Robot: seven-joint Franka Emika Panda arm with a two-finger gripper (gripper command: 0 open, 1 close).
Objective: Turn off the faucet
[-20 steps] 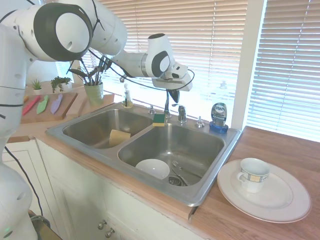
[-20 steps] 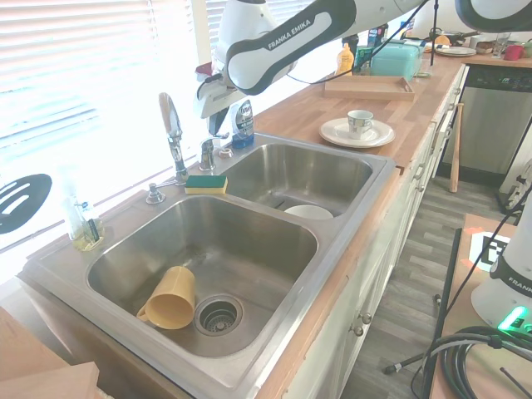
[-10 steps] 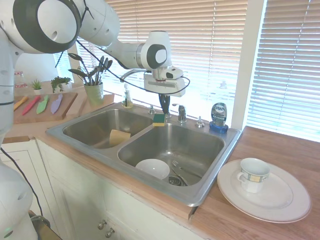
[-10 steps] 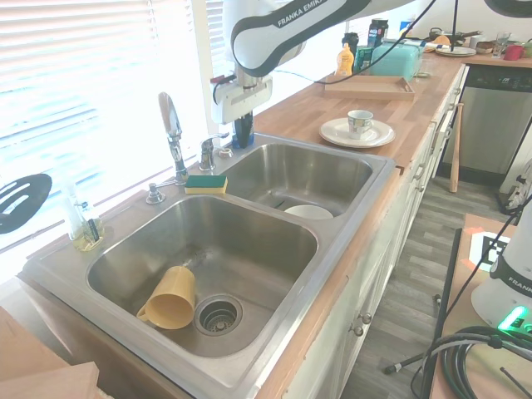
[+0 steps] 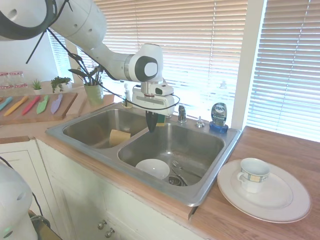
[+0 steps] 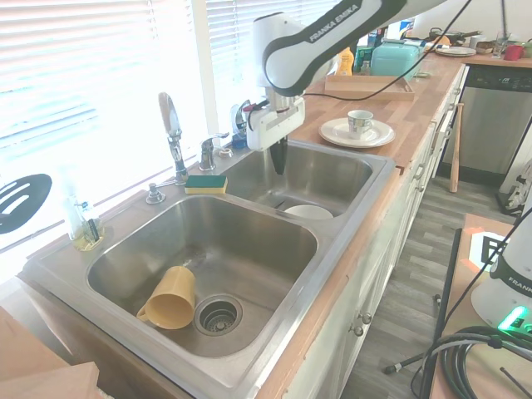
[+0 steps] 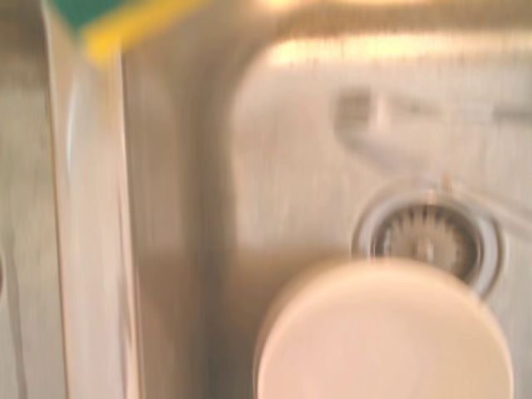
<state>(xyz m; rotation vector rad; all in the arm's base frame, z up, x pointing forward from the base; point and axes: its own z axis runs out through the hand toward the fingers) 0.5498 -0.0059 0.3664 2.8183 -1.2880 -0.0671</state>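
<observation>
My gripper hangs over the basin of the sink that holds the white bowl, pointing straight down, its fingers drawn together into one dark tip with nothing between them; in the second exterior view the gripper shows the same closed tip.

The sink is a steel double basin set in a wooden counter. On the counter at 3 o'clock from the sink sits a white plate with a cup standing on it.

The white bowl lies in the basin below me, at about 6 o'clock from my tip in the first exterior view, just beside the drain. In the other basin a yellow cup lies on its side near its own drain.

The faucet stands on the back ledge of the sink, at 9 o'clock from my gripper in the second exterior view and well apart from it. Its short lever handle is just beside it. A green and yellow sponge rests on the ledge near the spout's base. A blue soap bottle stands on the ledge at 3 o'clock from the handle.
</observation>
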